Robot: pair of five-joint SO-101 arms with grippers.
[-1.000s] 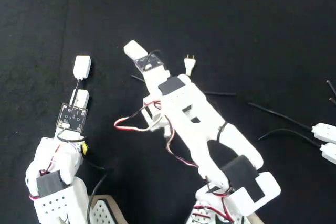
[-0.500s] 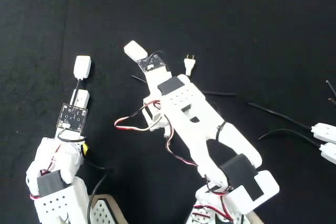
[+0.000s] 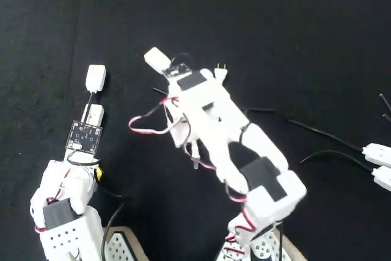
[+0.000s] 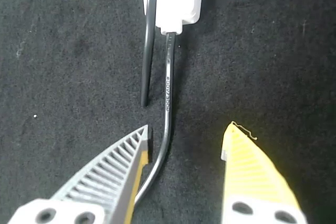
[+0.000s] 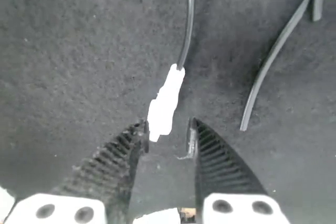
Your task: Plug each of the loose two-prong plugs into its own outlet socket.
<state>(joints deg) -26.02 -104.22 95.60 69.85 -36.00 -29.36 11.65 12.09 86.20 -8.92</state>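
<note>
Right fingers point(image 5: 212, 156) stand apart around a white plug point(image 5: 164, 103), seemingly untouched.

The left arm point(image 3: 64, 194) stands at the near left of the desk point(image 3: 305, 41) and stretches straight away from its base, wrist low. Its end effector point(image 4: 186, 129) points downward, its grey and yellow fingers point(image 4: 121, 174) spread wide apart. The right arm point(image 3: 226, 132) rises from the near middle and slants far and leftward, elbow bent. Its end effector point(image 5: 168, 125) also faces down, with the two black fingers point(image 5: 215, 166) parted by a narrow gap.
</note>
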